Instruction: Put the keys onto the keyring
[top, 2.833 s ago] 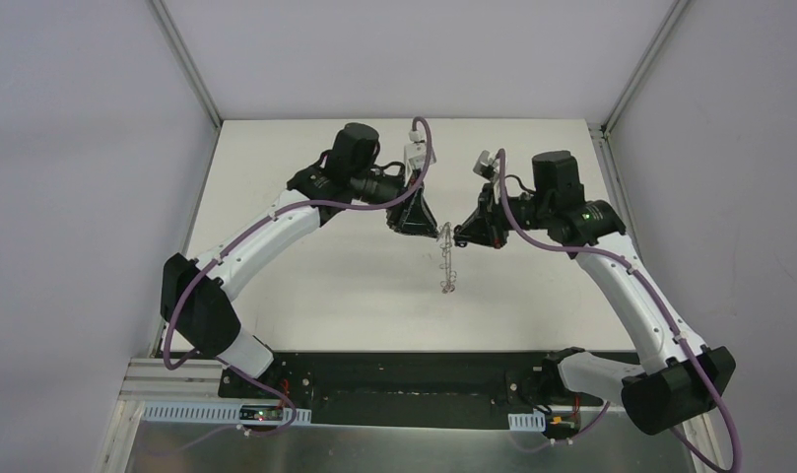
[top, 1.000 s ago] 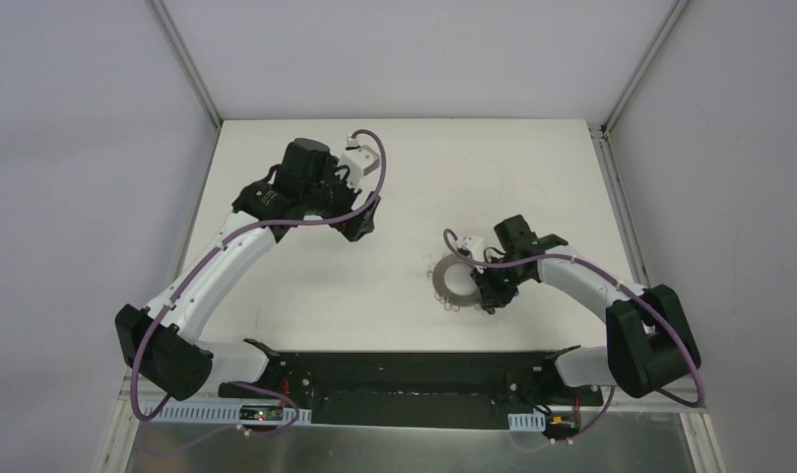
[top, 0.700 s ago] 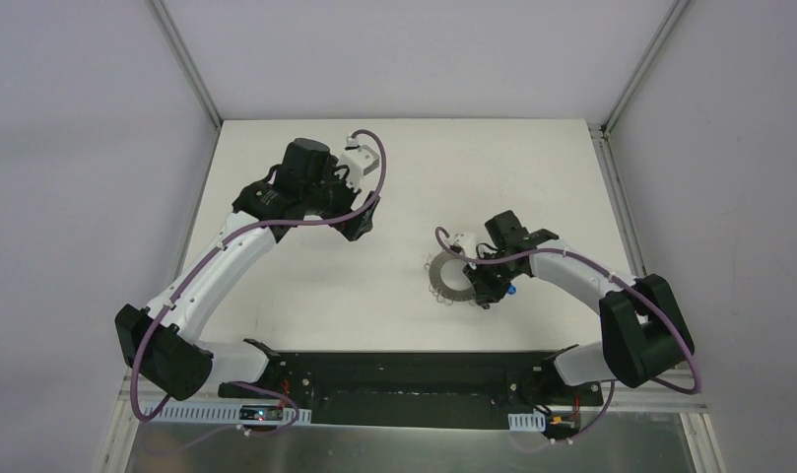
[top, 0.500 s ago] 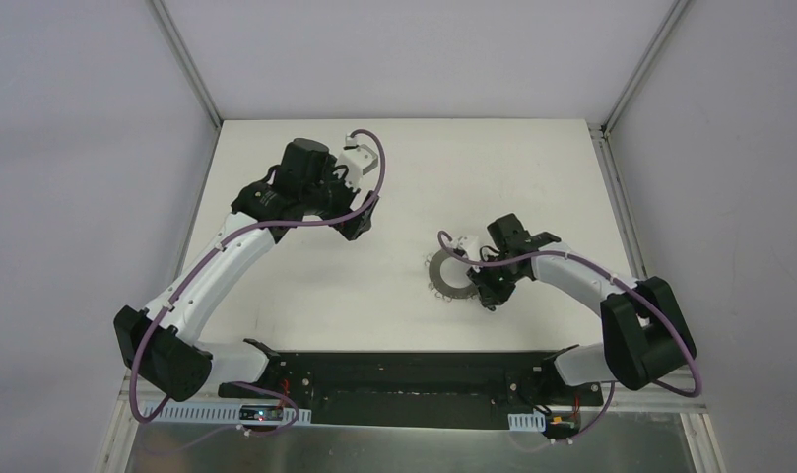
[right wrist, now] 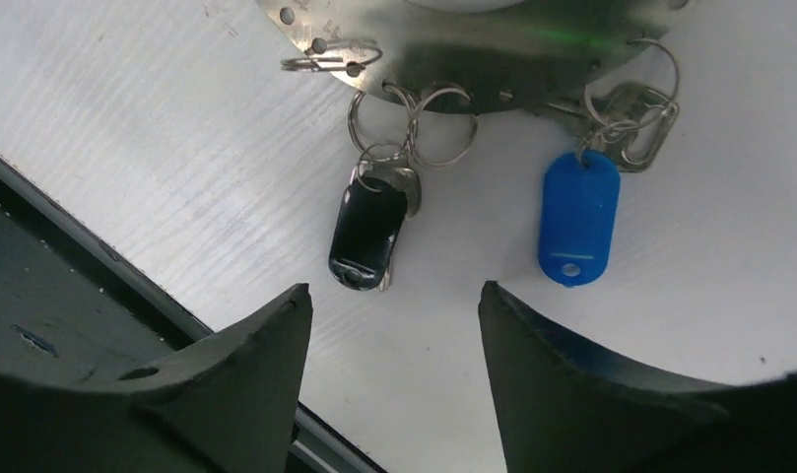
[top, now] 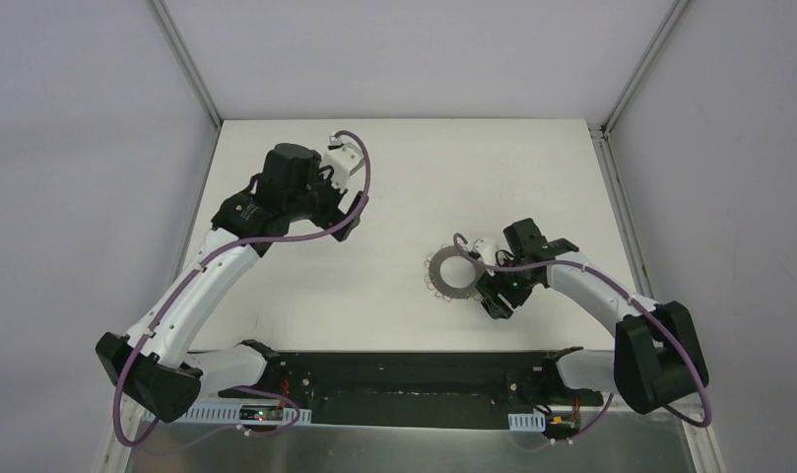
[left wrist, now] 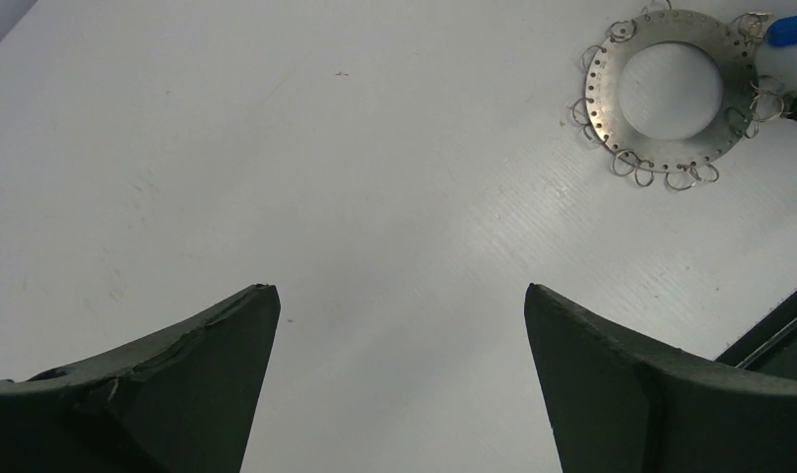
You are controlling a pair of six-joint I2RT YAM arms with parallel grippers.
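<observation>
Grey metal keyring [left wrist: 601, 94] lies flat on the worktop [top: 305, 286], and both keys appear threaded onto the wire loops at its edge. The black key [right wrist: 367, 232] and the blue key [right wrist: 578, 217] lie side by side just outside the keyring. The right hand [right wrist: 394, 291] hovers over them just beside the keyring, fingers spread, holding nothing. The left hand [left wrist: 399, 289] is wide and empty, well apart from the keyring. I judge the task essentially done; only drawing the arms clear seems left.
</observation>
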